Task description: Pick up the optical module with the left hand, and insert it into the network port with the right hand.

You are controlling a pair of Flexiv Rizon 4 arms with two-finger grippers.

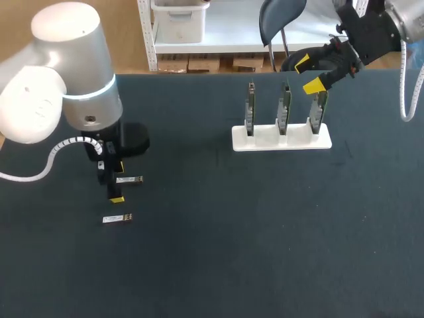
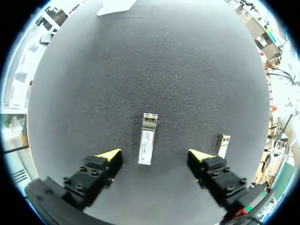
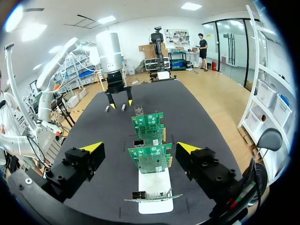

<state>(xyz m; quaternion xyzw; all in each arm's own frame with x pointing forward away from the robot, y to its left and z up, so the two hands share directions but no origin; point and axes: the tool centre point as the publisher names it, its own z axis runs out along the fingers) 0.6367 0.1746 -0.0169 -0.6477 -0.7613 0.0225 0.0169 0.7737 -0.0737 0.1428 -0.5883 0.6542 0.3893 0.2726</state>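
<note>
Left wrist view: the left gripper hangs wide open just above the dark table, gripping nothing. One optical module lies flat between its two yellow-tipped fingers, touching neither, with its long axis pointing to the gripper's twelve o'clock. A second optical module lies on the table just outside the finger at the gripper's three o'clock. That makes two modules in all, both resting on the table and neither lifted.

Seen from the head view, the gripper and both modules sit at about nine o'clock on the table. The right gripper, one of two claws in the scene, hangs at about one o'clock. It too is spread wide and empty, level with the top of the end card. Three network cards stand upright in a single white stand, in a row running from nine to three o'clock, well apart from the modules.
</note>
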